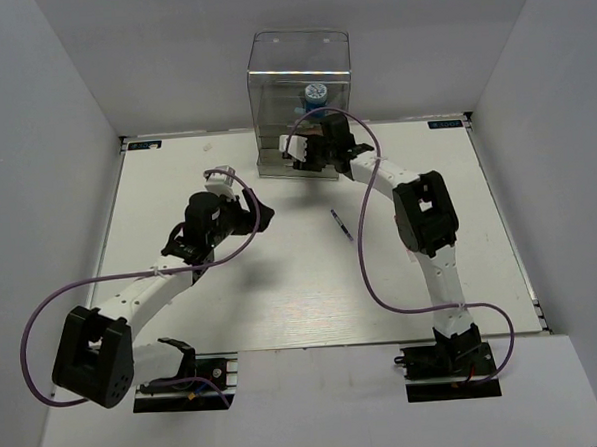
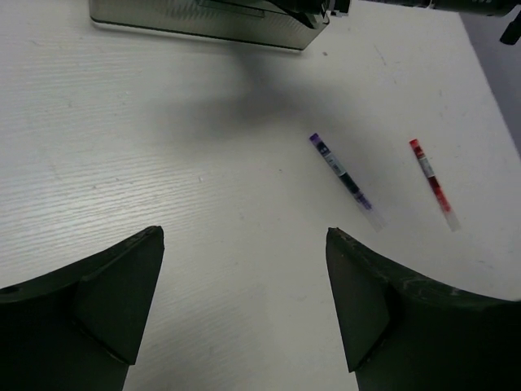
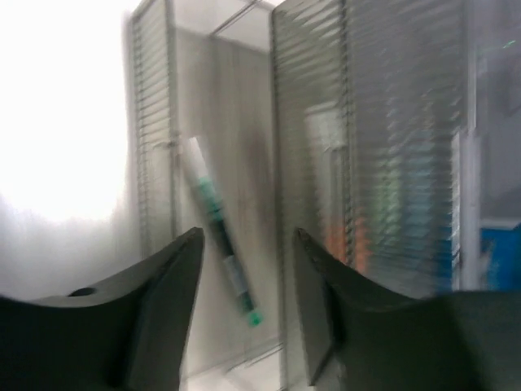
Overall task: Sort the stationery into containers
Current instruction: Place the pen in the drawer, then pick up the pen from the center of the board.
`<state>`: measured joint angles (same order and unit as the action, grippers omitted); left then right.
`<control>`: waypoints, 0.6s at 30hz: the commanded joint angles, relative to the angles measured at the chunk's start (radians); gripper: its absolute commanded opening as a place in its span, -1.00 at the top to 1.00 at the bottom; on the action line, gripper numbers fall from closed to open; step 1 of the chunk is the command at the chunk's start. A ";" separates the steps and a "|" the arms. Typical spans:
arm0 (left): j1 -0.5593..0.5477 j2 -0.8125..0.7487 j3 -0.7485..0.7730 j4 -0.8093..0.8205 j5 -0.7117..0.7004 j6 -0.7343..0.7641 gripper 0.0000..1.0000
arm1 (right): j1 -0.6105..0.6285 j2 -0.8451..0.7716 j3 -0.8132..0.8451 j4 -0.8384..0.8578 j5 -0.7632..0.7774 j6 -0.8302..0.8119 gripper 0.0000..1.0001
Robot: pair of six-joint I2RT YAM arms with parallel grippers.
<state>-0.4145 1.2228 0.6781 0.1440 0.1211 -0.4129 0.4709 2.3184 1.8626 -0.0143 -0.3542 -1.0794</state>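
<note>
At the counter's far edge, the right jaws are standing parted, gripping nothing; the green pen point(image 3: 213, 232) is leaning inside the clear organiser point(image 3: 391, 163). Backing straight out without clipping it is looking wisest. The left jaws are gaping wide, facing the purple pen point(image 2: 346, 181) mid-counter.

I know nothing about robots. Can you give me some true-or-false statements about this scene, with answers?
The left end effector holds a pen. False: its jaws are open, nothing between them.
A purple pen and a red pen lie on the table. True.
Those two pens touch. False: they lie apart.
The right end effector is at the clear organiser. True.
The blue-and-white roll lies on the table. False: it is inside the organiser.
</note>
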 commanded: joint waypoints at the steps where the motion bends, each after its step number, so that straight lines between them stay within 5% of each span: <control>1: -0.006 0.013 -0.009 0.055 0.057 -0.136 -0.71 | -0.009 -0.158 -0.022 -0.048 -0.017 0.068 -0.04; 4: -0.030 0.056 -0.009 0.055 0.071 -0.228 -0.56 | -0.017 -0.261 -0.104 -0.079 0.006 0.241 0.49; 5: -0.039 0.073 0.017 0.055 0.071 -0.266 -0.52 | -0.020 -0.349 -0.165 -0.079 0.018 0.287 0.89; 6: -0.052 0.092 0.035 0.045 0.049 -0.286 -0.52 | -0.028 -0.378 -0.201 -0.081 0.055 0.371 1.00; 14: -0.243 0.398 0.346 -0.227 -0.073 -0.400 -0.44 | -0.150 -0.730 -0.667 -0.231 0.224 0.812 1.00; 18: -0.322 0.568 0.523 -0.377 -0.164 -0.476 -0.44 | -0.230 -0.871 -0.825 -0.277 0.166 0.885 0.20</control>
<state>-0.6937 1.7119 1.0973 -0.0856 0.0486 -0.8085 0.2863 1.5246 1.1202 -0.2089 -0.1764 -0.3313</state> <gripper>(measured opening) 0.723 0.341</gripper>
